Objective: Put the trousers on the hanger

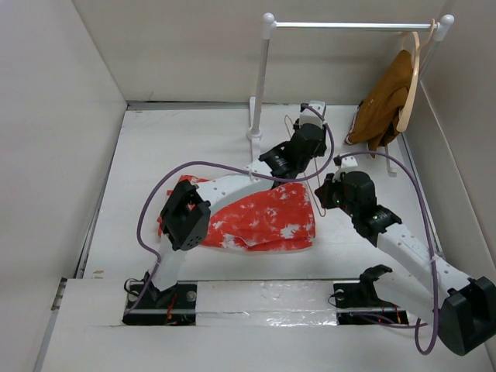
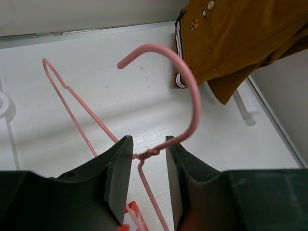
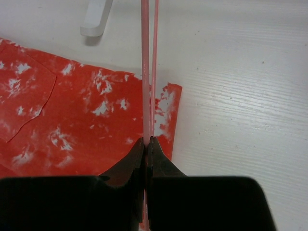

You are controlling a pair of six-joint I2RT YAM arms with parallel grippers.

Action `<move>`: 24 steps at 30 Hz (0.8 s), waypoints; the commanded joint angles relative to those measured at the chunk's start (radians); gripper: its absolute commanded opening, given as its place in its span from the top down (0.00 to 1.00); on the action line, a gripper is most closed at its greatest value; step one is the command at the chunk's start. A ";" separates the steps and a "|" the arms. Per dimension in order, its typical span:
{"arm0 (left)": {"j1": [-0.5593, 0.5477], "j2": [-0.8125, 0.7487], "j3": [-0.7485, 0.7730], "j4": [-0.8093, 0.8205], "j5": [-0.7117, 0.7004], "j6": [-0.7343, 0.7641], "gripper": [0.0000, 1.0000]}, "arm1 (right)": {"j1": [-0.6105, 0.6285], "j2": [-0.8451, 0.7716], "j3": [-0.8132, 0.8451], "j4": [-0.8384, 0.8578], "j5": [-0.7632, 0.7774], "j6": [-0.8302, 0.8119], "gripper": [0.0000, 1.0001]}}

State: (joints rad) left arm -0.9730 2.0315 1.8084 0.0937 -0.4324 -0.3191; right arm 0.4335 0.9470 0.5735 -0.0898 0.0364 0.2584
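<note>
Trousers (image 1: 267, 221) perhaps half under left arm

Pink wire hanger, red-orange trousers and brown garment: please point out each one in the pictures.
Pink wire hanger (image 2: 192, 91): left wrist view, on the curve of its hook.
Red-orange trousers (image 1: 267, 221): top external view, on the folded cloth's middle.
Brown garment (image 1: 385, 101): top external view, on its hanging front.

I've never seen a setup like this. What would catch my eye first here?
Probably the bright red-orange trousers with white blotches, lying crumpled mid-table under the left arm. Next, the thin pink hanger: the left gripper sits around its twisted neck, while the right gripper pinches its wire just above the cloth. A brown garment hangs from the rail at the back right.
</note>
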 commanded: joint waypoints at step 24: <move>-0.038 -0.321 -0.504 0.409 0.034 -0.276 1.00 | 0.017 -0.364 0.045 -0.238 -0.065 -0.002 0.28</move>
State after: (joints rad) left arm -0.9867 1.8286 1.3552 0.3336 -0.4000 -0.5003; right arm 0.4412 0.6182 0.5804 -0.2882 0.0147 0.2581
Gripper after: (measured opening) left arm 0.043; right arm 0.741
